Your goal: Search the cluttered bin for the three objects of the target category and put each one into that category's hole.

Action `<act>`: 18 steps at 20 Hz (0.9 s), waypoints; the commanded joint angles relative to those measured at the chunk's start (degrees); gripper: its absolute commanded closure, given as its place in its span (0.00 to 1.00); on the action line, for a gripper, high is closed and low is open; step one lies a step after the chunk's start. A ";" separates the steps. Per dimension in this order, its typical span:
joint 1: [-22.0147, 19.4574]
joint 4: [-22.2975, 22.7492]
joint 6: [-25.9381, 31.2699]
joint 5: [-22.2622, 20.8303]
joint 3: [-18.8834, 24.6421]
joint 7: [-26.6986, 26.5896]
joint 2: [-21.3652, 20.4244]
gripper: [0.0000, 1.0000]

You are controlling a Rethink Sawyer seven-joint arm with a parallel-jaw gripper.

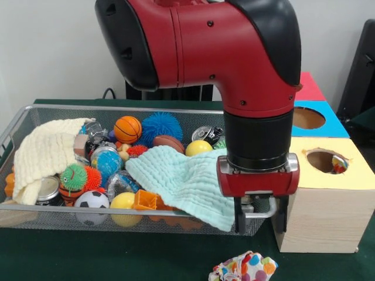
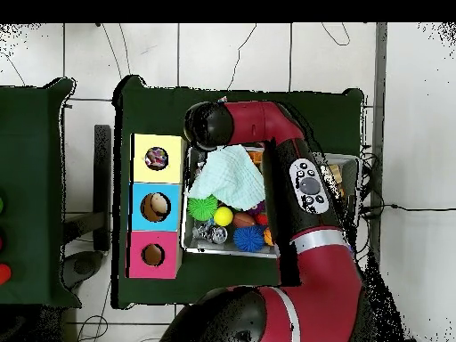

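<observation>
Down at the bin's (image 1: 35, 114) near corner our gripper (image 1: 261, 219) hangs by the yellow box (image 1: 328, 199), fingers parted, holding nothing. We reckon the mint cloth (image 1: 181, 181), draped beside it, is light, floppy; pinch a raised fold.

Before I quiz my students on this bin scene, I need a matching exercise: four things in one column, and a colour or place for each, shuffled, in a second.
Things:
1. basketball
2. soccer ball
3. spiky ball
4. patterned cloth

Colour or place:
A. blue
B. on the green table, outside the basket
C. orange with black lines
D. black and white, by the basket's front wall

Pairs: 1-C, 2-D, 3-A, 4-B
</observation>
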 commanded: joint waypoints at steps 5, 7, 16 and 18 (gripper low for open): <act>-3.12 -3.92 0.46 -2.75 1.47 -10.51 7.71 0.00; -3.34 -3.41 -0.99 -2.96 1.31 -9.62 8.26 0.00; -4.02 -3.53 -3.63 -3.60 1.62 -9.09 11.11 0.00; -3.86 -3.04 -3.88 -3.38 1.73 -8.55 10.97 0.00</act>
